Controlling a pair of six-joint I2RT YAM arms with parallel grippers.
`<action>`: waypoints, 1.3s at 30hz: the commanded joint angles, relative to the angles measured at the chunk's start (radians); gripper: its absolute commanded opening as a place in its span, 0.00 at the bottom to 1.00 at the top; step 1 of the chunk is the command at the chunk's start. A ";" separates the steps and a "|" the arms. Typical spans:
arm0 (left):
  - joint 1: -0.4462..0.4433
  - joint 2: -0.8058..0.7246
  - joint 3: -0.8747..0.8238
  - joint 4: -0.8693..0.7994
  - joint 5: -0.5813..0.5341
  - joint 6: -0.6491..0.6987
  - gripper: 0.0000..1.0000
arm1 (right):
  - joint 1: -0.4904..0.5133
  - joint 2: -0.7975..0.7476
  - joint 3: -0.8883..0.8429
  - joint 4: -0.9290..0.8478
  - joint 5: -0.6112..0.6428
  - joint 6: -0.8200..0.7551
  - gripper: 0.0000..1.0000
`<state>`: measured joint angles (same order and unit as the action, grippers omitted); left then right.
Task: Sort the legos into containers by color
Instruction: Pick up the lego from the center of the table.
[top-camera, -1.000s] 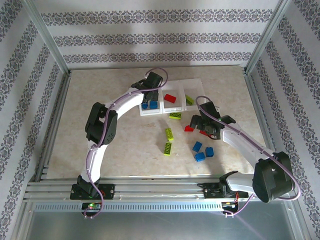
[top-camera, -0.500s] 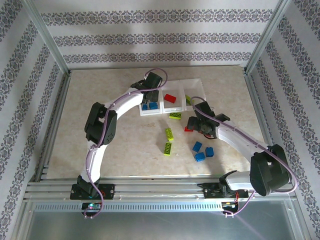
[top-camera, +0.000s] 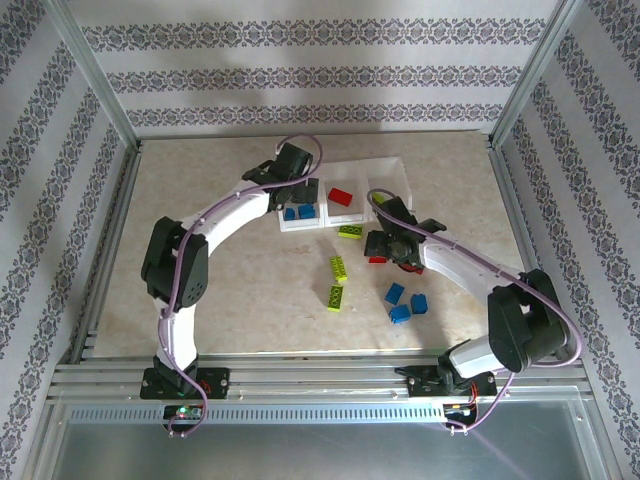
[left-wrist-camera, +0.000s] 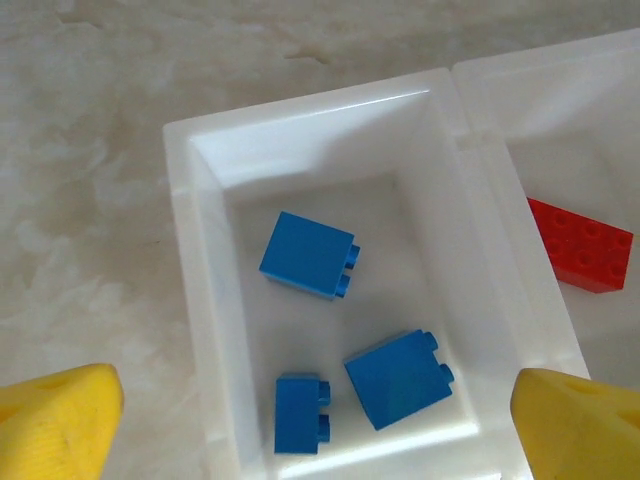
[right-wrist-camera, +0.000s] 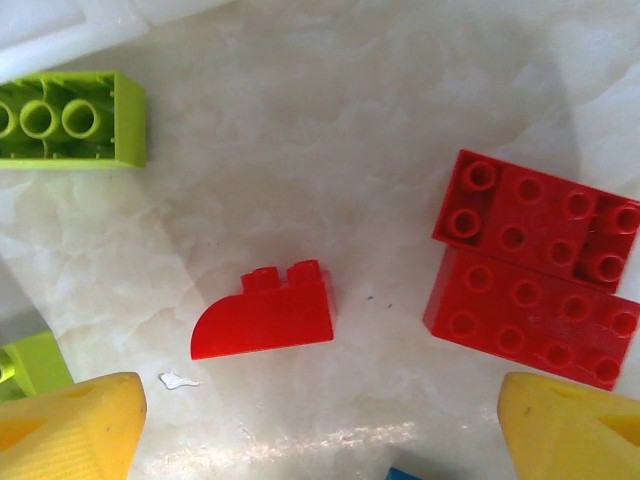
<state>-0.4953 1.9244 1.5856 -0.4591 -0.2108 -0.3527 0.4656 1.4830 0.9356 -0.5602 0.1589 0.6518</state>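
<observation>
Hovering with right gripper (right-wrist-camera: 320, 425) spread wide and empty, directly over a small red round-topped plastic brick (right-wrist-camera: 262, 315) on the table (right-wrist-camera: 330, 150), just nearside of the white three-bin plastic tray (left-wrist-camera: 190, 260). Lying lengthwise finger to finger. Farther from left gripper (left-wrist-camera: 318, 420), spread empty above the tray's blue bin.

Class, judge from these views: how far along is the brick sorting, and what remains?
Done: three blue bricks lie in an end compartment of the tray, one red brick next door. In hand: nothing; the left gripper and right gripper are open, the right over loose red bricks. Left: those reds, three green bricks and three blue ones on the table.
</observation>
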 joint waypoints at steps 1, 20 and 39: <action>0.008 -0.076 -0.072 0.055 0.001 -0.013 1.00 | 0.013 0.047 0.041 -0.018 -0.033 -0.016 0.91; 0.034 -0.473 -0.553 0.254 0.014 -0.100 1.00 | 0.036 0.256 0.136 -0.041 -0.019 -0.068 0.89; 0.122 -0.578 -0.694 0.307 0.127 -0.196 1.00 | 0.036 0.335 0.176 -0.030 -0.051 -0.089 0.72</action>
<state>-0.3897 1.3674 0.9062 -0.1928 -0.1078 -0.5255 0.4953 1.8038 1.0935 -0.5789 0.1139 0.5705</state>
